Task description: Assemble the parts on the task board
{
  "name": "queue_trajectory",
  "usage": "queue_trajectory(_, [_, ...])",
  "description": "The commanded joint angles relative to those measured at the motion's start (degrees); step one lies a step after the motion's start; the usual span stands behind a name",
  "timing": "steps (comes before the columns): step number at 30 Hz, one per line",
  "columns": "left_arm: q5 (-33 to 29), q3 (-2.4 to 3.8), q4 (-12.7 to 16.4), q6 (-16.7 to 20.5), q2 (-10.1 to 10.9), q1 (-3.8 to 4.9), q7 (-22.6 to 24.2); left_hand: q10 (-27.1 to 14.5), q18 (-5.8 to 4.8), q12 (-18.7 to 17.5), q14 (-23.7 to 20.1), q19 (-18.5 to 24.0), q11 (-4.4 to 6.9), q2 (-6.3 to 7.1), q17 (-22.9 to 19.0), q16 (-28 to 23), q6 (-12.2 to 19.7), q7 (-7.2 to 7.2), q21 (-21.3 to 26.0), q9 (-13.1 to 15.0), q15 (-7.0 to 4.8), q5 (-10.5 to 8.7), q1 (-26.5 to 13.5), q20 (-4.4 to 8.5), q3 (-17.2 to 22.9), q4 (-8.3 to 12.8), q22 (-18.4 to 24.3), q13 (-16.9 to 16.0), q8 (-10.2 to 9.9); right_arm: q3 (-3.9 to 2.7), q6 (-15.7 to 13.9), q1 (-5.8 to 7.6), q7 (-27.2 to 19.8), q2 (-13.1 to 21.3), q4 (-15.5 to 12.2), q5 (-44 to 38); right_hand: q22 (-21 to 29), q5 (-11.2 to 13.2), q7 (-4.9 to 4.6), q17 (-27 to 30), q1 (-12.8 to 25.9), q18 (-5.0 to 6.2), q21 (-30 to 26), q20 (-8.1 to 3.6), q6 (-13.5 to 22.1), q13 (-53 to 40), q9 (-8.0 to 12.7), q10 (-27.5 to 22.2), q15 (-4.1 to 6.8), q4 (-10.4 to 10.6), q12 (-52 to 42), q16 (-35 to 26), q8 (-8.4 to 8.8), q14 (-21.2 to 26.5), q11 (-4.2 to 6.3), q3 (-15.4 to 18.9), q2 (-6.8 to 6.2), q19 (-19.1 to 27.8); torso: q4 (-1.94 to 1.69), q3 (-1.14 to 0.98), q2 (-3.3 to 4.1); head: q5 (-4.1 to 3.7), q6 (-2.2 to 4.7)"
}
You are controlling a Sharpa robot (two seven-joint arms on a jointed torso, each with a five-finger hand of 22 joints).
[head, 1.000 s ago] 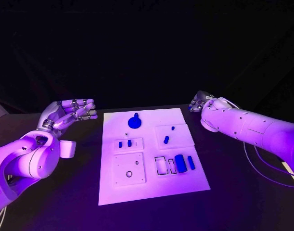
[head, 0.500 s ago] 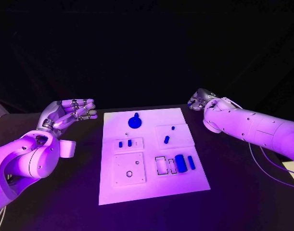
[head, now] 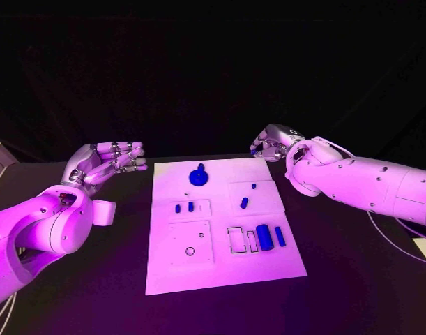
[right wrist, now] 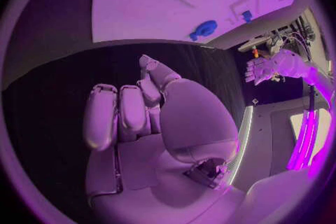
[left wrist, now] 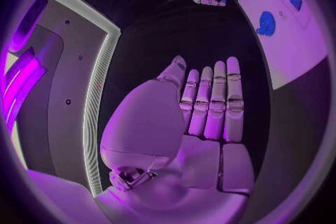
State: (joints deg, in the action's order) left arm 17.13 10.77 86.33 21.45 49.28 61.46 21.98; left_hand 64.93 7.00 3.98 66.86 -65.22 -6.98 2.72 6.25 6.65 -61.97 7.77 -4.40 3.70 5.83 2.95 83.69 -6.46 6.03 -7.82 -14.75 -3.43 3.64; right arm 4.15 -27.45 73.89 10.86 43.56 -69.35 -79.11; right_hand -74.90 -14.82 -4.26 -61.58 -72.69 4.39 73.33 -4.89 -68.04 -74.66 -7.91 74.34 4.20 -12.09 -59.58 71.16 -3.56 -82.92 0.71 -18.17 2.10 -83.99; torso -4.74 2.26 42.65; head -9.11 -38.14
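The task board (head: pixel 223 269) lies flat in the middle of the black table (head: pixel 363 293), its long sides running away from me. On it, near the far edge, sits a round blue part (head: pixel 199 177) with a small knob. To its near right two small blue pegs lie close together. Left of centre, two short blue parts (head: pixel 183 208) sit in an oblong plate. Near the right edge, a thick blue bar (head: pixel 264 236) and a thinner blue strip (head: pixel 279 236) lie side by side, just beside two outlined slots (head: pixel 235 239).

All four board edges are uncovered, and bare black tabletop borders the board on the left, right and near sides.

My left hand (head: pixel 107 161) hovers off the board's far-left corner, above the table, apart from the board. Its fingers (left wrist: pixel 217 103) are extended side by side and hold nothing.

My right hand (head: pixel 271 145) hovers just past the board's far-right corner, not touching it. Its fingers (right wrist: pixel 112 115) are curled inward toward the palm with a small blue part in them.
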Motion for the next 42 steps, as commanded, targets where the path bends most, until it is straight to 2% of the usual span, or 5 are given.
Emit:
queue_trajectory(1, [0.36,0.04,0.26,-0.54,-0.24,-0.06,-0.05,-0.14,-1.19,-0.07,-0.43,-0.07,-0.21,-0.41,-0.06,0.22,-0.22,0.01,-0.39,-0.02,0.02,-0.07,-0.05,0.06,0.03,0.14,0.1,-0.03,-0.06,0.26,5.87,-0.26,1.57,-0.56,-2.94,-8.58,-10.72,0.52,-0.63,-0.14,-0.85,-1.03,0.15,-0.32,-1.08,-0.08,-1.84,0.49,0.17,0.4,0.32,-0.25,-0.53,-0.13,0.0,0.15,-0.13,-4.21,0.09,0.06,-0.31,0.99,-0.23])
queue_trajectory(7, [0.4,0.04,0.33,-0.63,-0.35,-0.35,-0.29,-0.15,-1.19,-0.07,-0.44,-0.06,-0.22,-0.41,-0.07,0.22,-0.22,0.01,-0.39,-0.02,0.02,-0.07,-0.05,0.05,0.03,0.13,0.11,-0.03,-0.06,0.84,8.66,-0.96,3.91,-2.66,-6.77,-13.86,-10.73,1.99,-0.06,-0.22,-0.91,-1.13,0.18,-0.47,-1.57,-0.13,-1.94,0.62,0.33,1.4,0.46,-0.49,-0.65,-0.18,0.21,2.13,-0.64,-4.21,0.07,0.25,-0.68,2.76,-0.78])
queue_trajectory(15, [0.43,0.03,0.53,-0.69,-0.42,-0.55,-0.47,-0.2,-1.19,-0.05,-0.47,-0.04,-0.23,-0.49,-0.08,0.23,-0.22,0.03,-0.41,-0.02,0.04,-0.07,-0.1,0.03,0.02,0.09,0.25,-0.04,-0.05,1.19,10.67,-2.35,6.38,-5.16,-9.09,-16.44,-10.71,2.1,0.39,-0.35,-1.3,-1.23,0.09,-0.72,-1.89,-0.41,-1.57,0.74,0.51,2.98,0.49,-0.74,-0.49,-0.27,0.41,5.24,-0.86,-4.24,0.06,0.49,-1.02,4.22,-1.46])
queue_trajectory(25, [0.45,0.03,0.79,-0.75,-0.52,-0.58,-0.67,-0.19,-1.17,-0.04,-0.46,-0.07,-0.22,-0.6,-0.08,0.27,-0.26,0.02,-0.47,-0.02,0.03,-0.07,-0.1,0.02,0.04,0.06,0.4,-0.04,-0.05,1.45,12.08,-3.84,8.95,-8.81,-6.58,-17.43,-10.66,1.99,0.39,-0.4,-1.4,-1.25,-0.15,-0.77,-1.91,-0.52,-0.29,0.57,0.49,4.52,0.92,-1.02,-0.41,-0.32,0.41,7.23,-1.35,-4.26,-0.2,0.58,-1.04,4.35,-1.72])
queue_trajectory(42, [0.52,0.03,0.88,-0.81,-0.58,-0.59,-0.91,-0.19,-1.17,-0.04,-0.46,-0.07,-0.22,-0.6,-0.08,0.27,-0.26,0.02,-0.47,-0.02,0.03,-0.07,-0.1,0.02,0.04,0.06,0.4,-0.04,-0.05,1.52,8.97,-5.47,9.65,-11.48,-4.27,-17.76,-10.58,1.92,-0.08,-0.25,-1.09,-1.09,-0.58,-0.56,-1.2,0.29,0.8,-0.26,0.3,6.03,2.31,-1.34,-0.31,-0.31,0.17,7.18,-2.54,-4.21,-0.12,0.59,-1.01,4.95,-2.18])
